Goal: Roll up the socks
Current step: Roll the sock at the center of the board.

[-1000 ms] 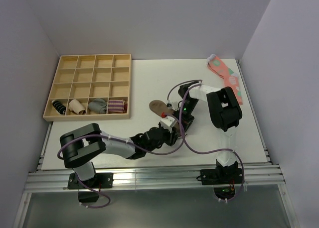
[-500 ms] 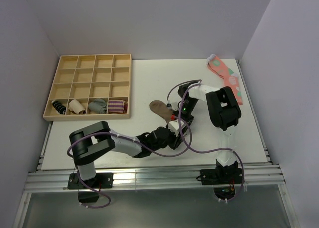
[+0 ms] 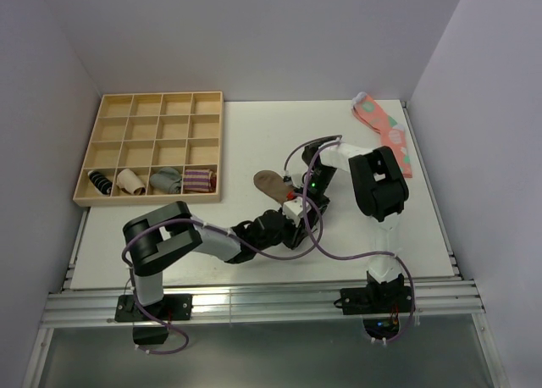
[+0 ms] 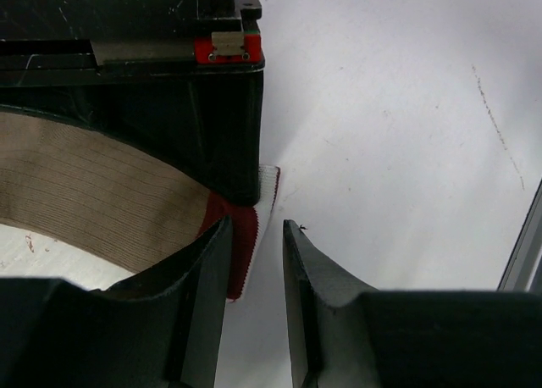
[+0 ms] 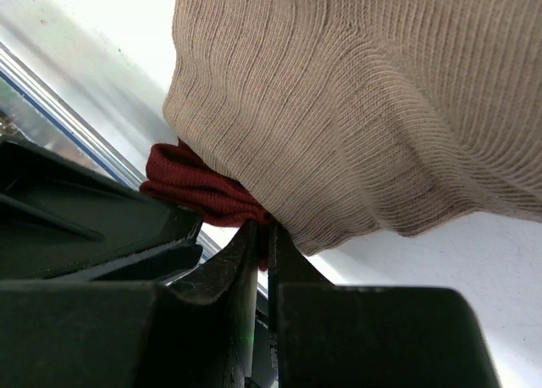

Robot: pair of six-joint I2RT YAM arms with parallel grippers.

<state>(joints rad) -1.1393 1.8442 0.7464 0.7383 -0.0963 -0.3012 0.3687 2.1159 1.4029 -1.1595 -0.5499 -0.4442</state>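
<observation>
Top view: only the toe of the tan sock [image 3: 273, 185] shows; its cuff end lies hidden beneath the left gripper [image 3: 292, 224] and right gripper [image 3: 305, 203]. Wrist views: picture edges cut the sock off. The bundles in the tray [image 3: 148, 198], by the tabletop's left edge, are rolled socks.

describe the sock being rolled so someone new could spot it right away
Start at the white table, just right of the wooden compartment tray. The tan-brown sock lies mid-table, ribbed knit with a dark red and white cuff. The coral-pink sock at the far right is the only other loose one.
</observation>
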